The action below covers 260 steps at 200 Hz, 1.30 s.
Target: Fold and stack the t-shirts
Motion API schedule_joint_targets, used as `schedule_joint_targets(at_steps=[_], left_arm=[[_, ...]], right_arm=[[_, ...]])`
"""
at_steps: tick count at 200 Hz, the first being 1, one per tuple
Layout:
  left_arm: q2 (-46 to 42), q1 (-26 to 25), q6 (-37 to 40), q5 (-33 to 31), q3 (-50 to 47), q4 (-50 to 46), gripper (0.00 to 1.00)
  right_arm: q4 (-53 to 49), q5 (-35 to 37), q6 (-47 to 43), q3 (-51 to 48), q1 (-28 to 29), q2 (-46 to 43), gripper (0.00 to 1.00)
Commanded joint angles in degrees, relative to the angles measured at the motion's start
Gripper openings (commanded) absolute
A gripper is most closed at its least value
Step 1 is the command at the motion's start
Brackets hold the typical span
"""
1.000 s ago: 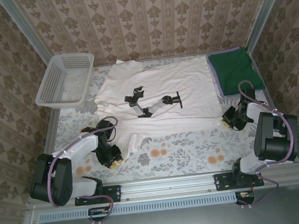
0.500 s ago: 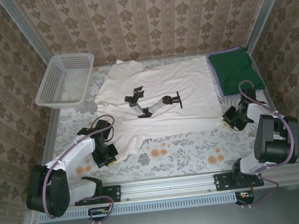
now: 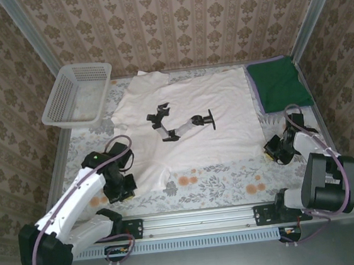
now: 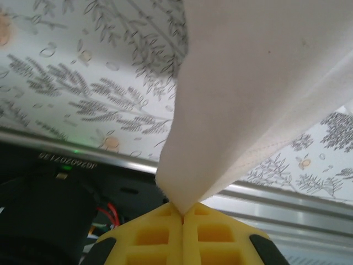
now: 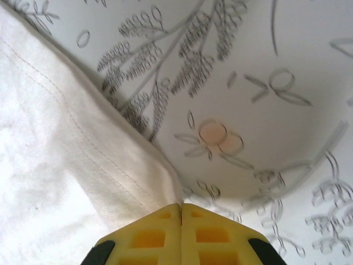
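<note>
Two t-shirts are seen on the bench [image 3: 220, 182]. The cream-white t-shirt [image 3: 188, 115] is spread flat in the middle, with one small black print [image 3: 179, 123] on top. The dark green t-shirt [image 3: 277, 82] is already folded and is laid in the far right corner, just beside the cream one. One white mesh basket [image 3: 76, 92] is set at the far left, apart from both shirts.

The left pincer [image 3: 123, 189] is closed on the near left edge of the cream-white t-shirt. In the left wrist view, the cloth [image 4: 259, 83] is pinched tight between the yellow tips of the left pincer [image 4: 182, 212] and is lifted off the bench. The right pincer [image 3: 272, 149] is closed too, at the near right corner. In the right wrist view, the hemmed edge [image 5: 55, 165] is seen to run into the shut tips of the right pincer [image 5: 181, 212], low on the bench.

The long side of the cream shirt is laid from left to right across the bench. The rest of the shirt is spread away from both pincers, toward the far wall. One near corner is reached by each arm on its own side.

A fold is likely being started. The near edge would probably have to be carried over toward the far edge, with both corners kept level so the cloth is not twisted. The stack has not been made yet.
</note>
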Motion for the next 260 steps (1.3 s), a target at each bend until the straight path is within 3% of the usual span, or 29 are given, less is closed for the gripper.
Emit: schedule_joint_targets(at_steps=[1, 27, 90, 138, 152, 188, 260], left_arm=[[-1.43, -0.38, -2.13, -0.15, 0.08, -7.32, 0.0], [-1.86, -0.37, -2.81, 1.42, -0.72, -6.59, 0.0], [2.37, 0.27, -2.17, 2.25, -1.1, -2.43, 0.0], [8.45, 3.55, 3.86, -1.14, 9.41, -2.65, 0.0], [11.37, 6.91, 6.84, -1.49, 13.81, -2.22, 0.0], [20.43, 10.0, 11.74, -1.25, 26.47, -0.25, 0.0], [43.37, 16.57, 20.1, -2.17, 50.68, 2.05, 0.0]], right_arm=[[-6.52, 0.73, 1.6, -1.45, 0.36, -3.09, 0.0], [-10.74, 1.99, 1.71, -0.8, 0.36, -5.23, 0.0], [-10.22, 1.2, 3.34, -4.29, 0.46, -9.25, 0.0], [-7.28, -1.24, 5.84, 0.1, 1.82, -10.92, 0.0], [-7.18, -0.35, 6.0, 2.95, 2.8, -10.01, 0.0], [-6.74, 2.01, 5.98, 12.51, 5.98, -3.8, 0.0], [-8.93, 7.49, 3.25, 32.58, 9.08, 19.81, 0.0]])
